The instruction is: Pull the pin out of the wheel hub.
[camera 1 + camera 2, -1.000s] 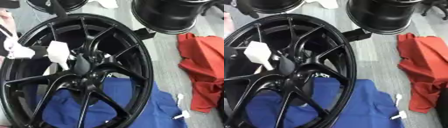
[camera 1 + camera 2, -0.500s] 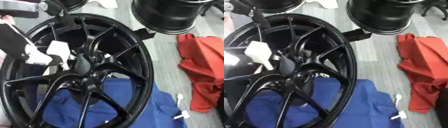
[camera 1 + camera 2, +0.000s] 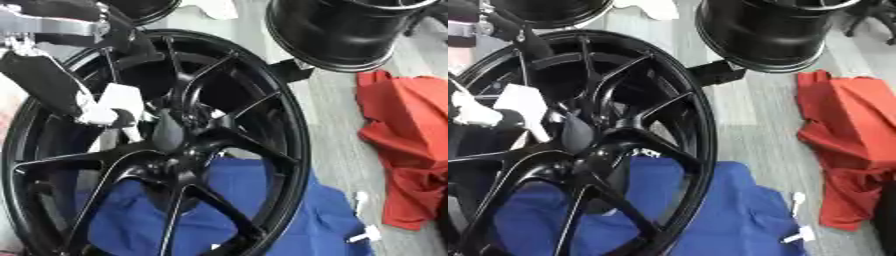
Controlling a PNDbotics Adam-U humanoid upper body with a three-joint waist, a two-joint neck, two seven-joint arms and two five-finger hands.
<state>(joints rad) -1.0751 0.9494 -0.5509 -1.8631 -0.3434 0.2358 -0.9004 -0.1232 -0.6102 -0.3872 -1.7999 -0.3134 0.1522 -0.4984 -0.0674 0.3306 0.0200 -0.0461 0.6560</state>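
Left eye view: left hand (image 3: 52, 82) comes in from the upper left over the wheel's rim, black with white tips; its fingers (image 3: 94, 114) look pinched on the white pin (image 3: 122, 102) just left of the hub, though blur makes the exact contact hard to tell. Black multi-spoke wheel (image 3: 262, 125) lies tilted across the left and centre, hub (image 3: 171, 132) at its middle. Blue cloth (image 3: 289, 215) lies under the wheel's lower part. Two small white pins (image 3: 798, 217) lie on the blue cloth's right edge. Second black wheel (image 3: 346, 30) stands behind, top centre-right. Red cloth (image 3: 407, 135) lies on the grey floor (image 3: 745, 115) at far right. Right hand is out of sight.
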